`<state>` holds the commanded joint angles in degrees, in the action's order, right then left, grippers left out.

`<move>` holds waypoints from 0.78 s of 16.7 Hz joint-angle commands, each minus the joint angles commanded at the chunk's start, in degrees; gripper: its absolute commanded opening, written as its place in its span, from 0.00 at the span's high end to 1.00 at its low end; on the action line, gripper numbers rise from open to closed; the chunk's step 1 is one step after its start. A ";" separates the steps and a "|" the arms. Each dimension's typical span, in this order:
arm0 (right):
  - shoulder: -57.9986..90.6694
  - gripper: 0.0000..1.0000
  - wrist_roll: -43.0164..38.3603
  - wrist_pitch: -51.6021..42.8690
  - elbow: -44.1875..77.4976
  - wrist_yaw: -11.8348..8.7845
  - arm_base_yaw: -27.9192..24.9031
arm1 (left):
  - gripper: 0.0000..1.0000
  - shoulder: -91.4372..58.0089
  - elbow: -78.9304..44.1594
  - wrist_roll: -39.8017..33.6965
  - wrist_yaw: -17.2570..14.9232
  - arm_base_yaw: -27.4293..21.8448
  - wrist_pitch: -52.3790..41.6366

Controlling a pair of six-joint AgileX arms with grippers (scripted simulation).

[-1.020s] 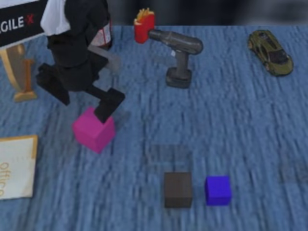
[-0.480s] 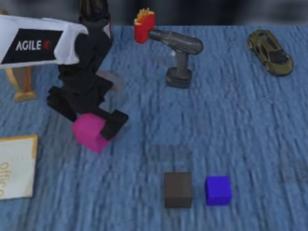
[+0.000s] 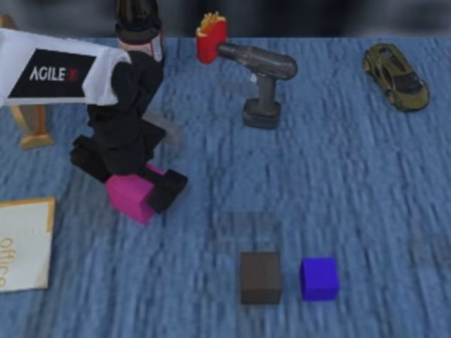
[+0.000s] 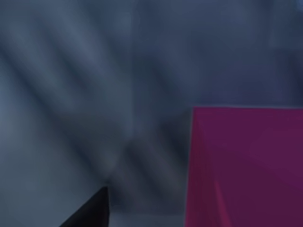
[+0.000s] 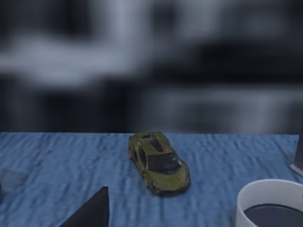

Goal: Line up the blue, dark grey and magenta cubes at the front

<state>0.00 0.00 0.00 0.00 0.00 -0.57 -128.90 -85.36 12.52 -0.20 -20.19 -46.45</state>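
Now lowered onto the magenta cube (image 3: pixel 132 195) at the left of the table, well down from a second ago: left gripper (image 3: pixel 134 179), fingers straddling the cube, spread or clamped impossible to tell. Likely about to grasp. Already side by side at the near edge: dark grey cube (image 3: pixel 261 277) and blue cube (image 3: pixel 319 279). Right arm out of view.

**Blue Woven Table, Dark Blurred Room**

A blue table with a woven, carpet-like surface (image 3: pixel 352 176) fills the top view. Beyond its far edge lies a dark, blurred backdrop (image 5: pixel 151 61) crossed by pale horizontal bands. Lighting is soft and even.
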 joint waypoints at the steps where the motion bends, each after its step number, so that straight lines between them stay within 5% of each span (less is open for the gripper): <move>1: 0.00 0.00 0.00 0.00 0.00 0.00 0.00 | 0.23 0.00 0.00 0.00 0.00 0.00 0.00; 11: 0.00 0.00 0.00 0.00 0.00 0.00 0.00 | 0.98 0.00 0.00 0.00 0.00 0.00 0.00; 13: 0.00 0.00 0.00 0.00 0.00 0.00 0.00 | 1.00 0.00 0.00 0.00 0.00 0.00 0.00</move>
<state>0.00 0.00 0.00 0.00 0.00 -0.57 -128.90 -85.36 12.52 -0.20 -20.19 -46.45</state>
